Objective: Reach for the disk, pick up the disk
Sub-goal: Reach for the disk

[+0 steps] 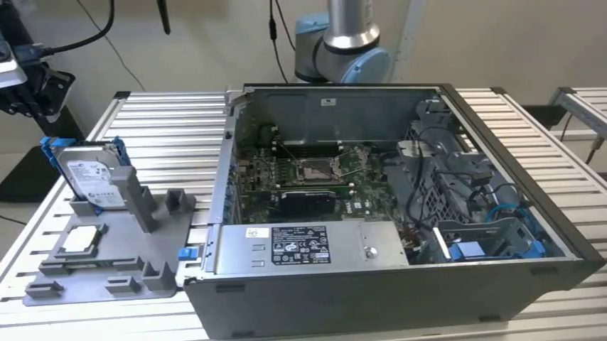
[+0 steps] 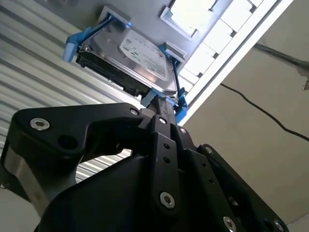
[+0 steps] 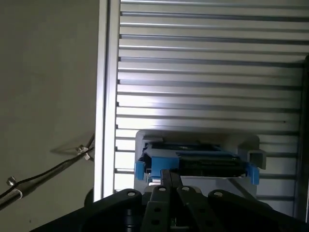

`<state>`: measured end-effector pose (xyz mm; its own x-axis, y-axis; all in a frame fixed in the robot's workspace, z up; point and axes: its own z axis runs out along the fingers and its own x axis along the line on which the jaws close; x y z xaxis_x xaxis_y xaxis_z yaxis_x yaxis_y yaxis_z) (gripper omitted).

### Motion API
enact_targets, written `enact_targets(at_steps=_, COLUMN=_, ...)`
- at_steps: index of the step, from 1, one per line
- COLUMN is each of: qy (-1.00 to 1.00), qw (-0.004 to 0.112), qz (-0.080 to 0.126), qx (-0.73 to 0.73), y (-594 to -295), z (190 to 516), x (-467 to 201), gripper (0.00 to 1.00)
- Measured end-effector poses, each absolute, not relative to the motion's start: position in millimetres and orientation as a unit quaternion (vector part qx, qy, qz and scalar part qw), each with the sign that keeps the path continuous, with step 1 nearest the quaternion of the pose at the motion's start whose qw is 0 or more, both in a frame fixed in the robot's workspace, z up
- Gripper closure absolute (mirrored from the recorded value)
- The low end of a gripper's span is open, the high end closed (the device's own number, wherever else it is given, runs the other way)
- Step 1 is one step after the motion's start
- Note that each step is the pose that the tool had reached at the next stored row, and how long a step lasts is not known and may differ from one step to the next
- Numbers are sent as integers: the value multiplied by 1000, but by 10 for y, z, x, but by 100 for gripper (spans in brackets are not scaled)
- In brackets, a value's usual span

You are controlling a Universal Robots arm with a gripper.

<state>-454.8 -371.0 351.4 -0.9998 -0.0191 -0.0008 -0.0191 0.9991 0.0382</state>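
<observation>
Standing upright in a grey fixture (image 1: 124, 263) on the slatted table (image 1: 161, 121), at the exterior view's left of the open computer case (image 1: 379, 298), the disk (image 1: 90, 174) carried a white label whose print was too small to read, and its lower edge was hidden behind the fixture's posts. In both wrist views the gripper (image 2: 161, 104) (image 3: 170, 175) hung near the disk's blue frame, fingers drawn together and clasping nothing; whether the tips touched that frame could not be told
</observation>
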Motion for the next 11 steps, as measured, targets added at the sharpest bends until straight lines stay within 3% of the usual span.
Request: enact_targets(at_steps=11, qy=1000, qw=0, qz=19, qx=-10, y=-3710, z=3514, x=-4571, gripper=100)
